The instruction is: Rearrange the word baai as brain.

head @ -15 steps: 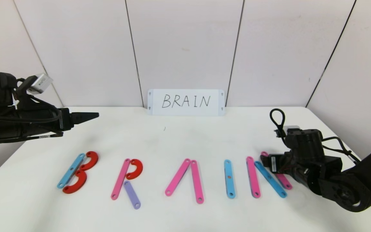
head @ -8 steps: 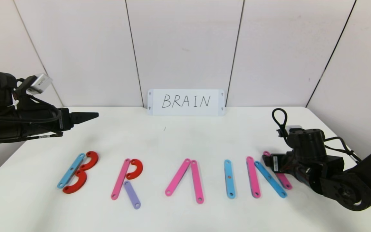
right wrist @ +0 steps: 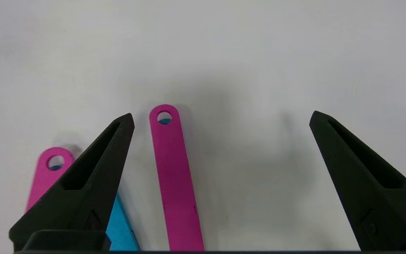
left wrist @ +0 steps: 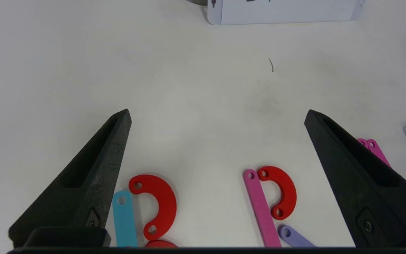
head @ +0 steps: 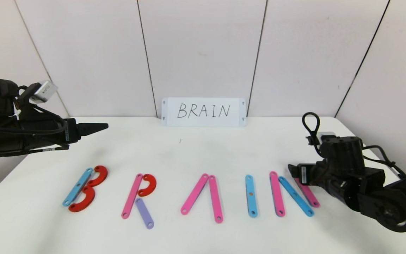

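The word lies along the front of the white table (head: 203, 151) and reads B (head: 85, 188), R (head: 139, 195), A (head: 215, 199), I (head: 251, 195), N (head: 295, 196). My right gripper (head: 291, 170) hovers open and empty just above the N's right pink strip (right wrist: 174, 183), which lies between its fingers near the left one. The N's blue strip (right wrist: 120, 225) and other pink strip (right wrist: 48, 173) show beside that finger. My left gripper (head: 105, 125) hangs open and empty above the table behind the B, and its wrist view shows the B's red curve (left wrist: 160, 204) and the R (left wrist: 277, 190).
A white card (head: 203, 112) with handwritten BRAIN leans against the back wall. White wall panels close off the table's far side. Bare table lies between the card and the row of letters.
My right gripper has risen slightly, uncovering more of the N's right pink strip. The left arm and the letters have not moved.
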